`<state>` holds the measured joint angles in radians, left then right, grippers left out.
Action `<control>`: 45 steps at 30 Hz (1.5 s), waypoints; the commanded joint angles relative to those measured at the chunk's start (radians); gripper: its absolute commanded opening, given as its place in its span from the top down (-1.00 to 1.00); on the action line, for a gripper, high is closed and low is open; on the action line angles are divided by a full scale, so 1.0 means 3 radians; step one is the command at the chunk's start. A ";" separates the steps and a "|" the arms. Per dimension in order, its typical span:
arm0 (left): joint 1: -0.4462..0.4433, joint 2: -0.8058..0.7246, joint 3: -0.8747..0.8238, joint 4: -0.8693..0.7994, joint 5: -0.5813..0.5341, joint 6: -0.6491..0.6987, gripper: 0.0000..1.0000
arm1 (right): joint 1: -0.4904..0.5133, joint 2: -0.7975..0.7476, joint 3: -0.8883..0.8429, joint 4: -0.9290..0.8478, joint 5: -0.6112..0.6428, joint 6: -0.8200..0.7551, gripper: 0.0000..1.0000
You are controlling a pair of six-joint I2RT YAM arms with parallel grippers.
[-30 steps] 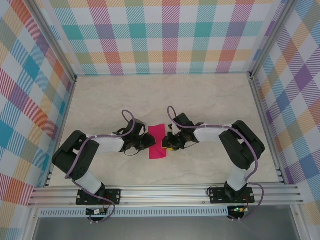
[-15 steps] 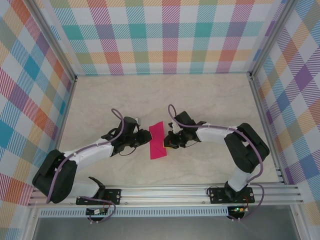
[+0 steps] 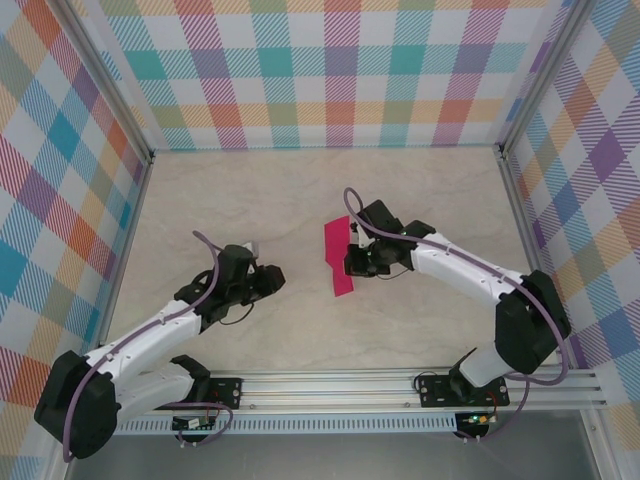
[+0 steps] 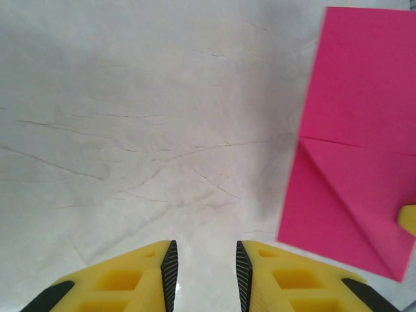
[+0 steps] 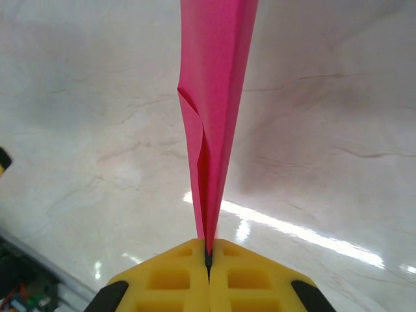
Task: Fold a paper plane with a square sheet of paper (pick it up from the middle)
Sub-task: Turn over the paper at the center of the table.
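The right claw is clamped shut on the magenta sheet of paper, gripping it by one edge. From the right wrist, the sheet stands edge-on and runs straight out from the closed fingertips, with a small buckle on its left side. It is near the centre of the worktop; whether it touches the surface cannot be determined. The left claw is well apart, toward the near left. Its jaws are slightly parted and hold nothing. From there a diagonal crease shows on the sheet.
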<state>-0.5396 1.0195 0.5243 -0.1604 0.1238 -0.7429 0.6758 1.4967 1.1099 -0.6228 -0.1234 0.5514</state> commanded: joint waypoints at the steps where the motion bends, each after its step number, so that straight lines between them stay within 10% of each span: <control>1: 0.0085 -0.0101 -0.0093 -0.0107 -0.0028 0.0015 0.33 | 0.0036 -0.0136 0.0217 -0.0718 0.0764 -0.0106 0.89; 12: 0.0333 -0.0188 -0.0205 -0.0058 0.0094 -0.0045 0.26 | 0.0435 0.0251 0.0829 -0.1892 0.2144 0.0052 0.89; 24: 0.0636 -0.0477 -0.0270 -0.0419 0.0129 -0.0135 0.20 | 0.0891 0.1607 0.1493 -0.2228 0.2308 0.0415 0.88; 36: 0.0780 -0.0722 -0.0210 -0.0703 0.0219 -0.0182 0.16 | 0.1133 0.2288 0.2082 -0.1879 0.1414 0.0305 0.46; 45: 0.0796 -0.0608 -0.0274 -0.0491 0.0517 -0.0140 0.10 | 0.0909 0.1276 0.1209 -0.0635 0.0305 0.0263 0.02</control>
<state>-0.3180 0.8219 0.4500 -0.3370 0.2150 -0.7948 0.9909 2.0068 1.5253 -0.9325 0.0914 0.6277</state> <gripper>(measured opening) 0.448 0.497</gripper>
